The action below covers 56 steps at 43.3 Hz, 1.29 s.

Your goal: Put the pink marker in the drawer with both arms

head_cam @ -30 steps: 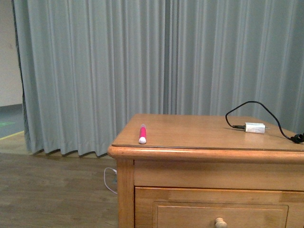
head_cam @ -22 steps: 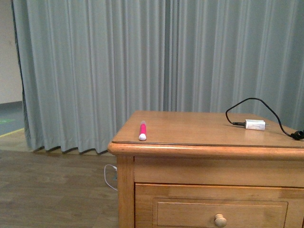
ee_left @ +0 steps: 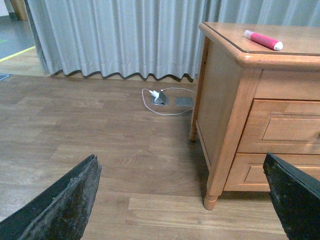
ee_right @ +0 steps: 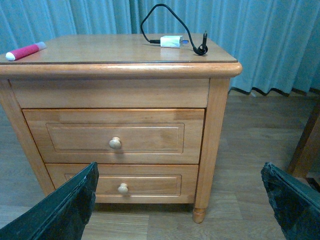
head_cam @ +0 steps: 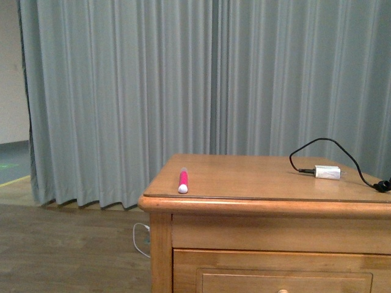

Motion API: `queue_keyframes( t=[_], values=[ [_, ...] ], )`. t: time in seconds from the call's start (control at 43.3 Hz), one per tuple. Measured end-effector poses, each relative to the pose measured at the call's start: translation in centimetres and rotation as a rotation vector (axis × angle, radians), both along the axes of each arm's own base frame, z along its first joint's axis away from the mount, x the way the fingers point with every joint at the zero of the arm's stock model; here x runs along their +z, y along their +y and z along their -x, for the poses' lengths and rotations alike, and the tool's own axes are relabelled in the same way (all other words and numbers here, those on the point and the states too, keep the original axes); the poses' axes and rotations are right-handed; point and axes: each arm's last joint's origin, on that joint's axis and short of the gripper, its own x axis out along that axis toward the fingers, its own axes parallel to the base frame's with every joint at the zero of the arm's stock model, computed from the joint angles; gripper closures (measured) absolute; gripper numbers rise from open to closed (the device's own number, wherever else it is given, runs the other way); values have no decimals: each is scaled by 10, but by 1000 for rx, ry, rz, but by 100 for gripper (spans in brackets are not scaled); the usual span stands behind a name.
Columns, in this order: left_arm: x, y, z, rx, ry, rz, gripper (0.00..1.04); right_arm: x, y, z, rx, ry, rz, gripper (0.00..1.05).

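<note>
Front view: the pink marker (head_cam: 182, 181) is seen lying on the cabinet (head_cam: 244, 178) top near its left front corner, white cap toward the front edge. A charger (head_cam: 327, 172) lies well apart at the right.

Right wrist view: the top drawer (ee_right: 150, 136) is shut.

The left gripper (ee_left: 180, 159) and right gripper (ee_right: 180, 167) are both spread wide, with nothing held.

Step judged: approach, nothing yet begun. Next, the knob must be pulled by one arm and the marker picked up by the other.

Against the earlier frames, the cabinet is seen lower in the front view and the knob is almost cut off. Marker and charger are unmoved.
</note>
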Motion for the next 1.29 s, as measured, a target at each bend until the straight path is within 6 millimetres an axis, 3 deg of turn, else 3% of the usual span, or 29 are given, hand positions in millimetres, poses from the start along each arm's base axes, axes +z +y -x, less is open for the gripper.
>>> queue_keyframes(
  t=[0.346, 0.416, 0.485, 0.601, 0.693, 0.855, 1.132, 1.293],
  values=[
    [0, 0, 0, 0, 0, 0, 6, -1, 0, 0, -8, 15, -6, 8],
    [0, 0, 0, 0, 0, 0, 6, 0, 2, -1, -71, 231, -35, 8],
    [0, 0, 0, 0, 0, 0, 6, -3, 6, -7, -49, 338, -43, 8],
    [0, 0, 0, 0, 0, 0, 6, 16, 18, -36, 36, 339, -60, 8],
    [0, 0, 0, 0, 0, 0, 6, 24, 33, -78, 69, 358, -50, 8],
    [0, 0, 0, 0, 0, 0, 6, 11, 68, -148, 94, 473, -29, 8],
    [0, 0, 0, 0, 0, 0, 6, -16, 116, -226, 94, 476, -11, 8],
    [0, 0, 0, 0, 0, 0, 6, -30, 128, -253, 100, 425, -24, 8]
  ],
)
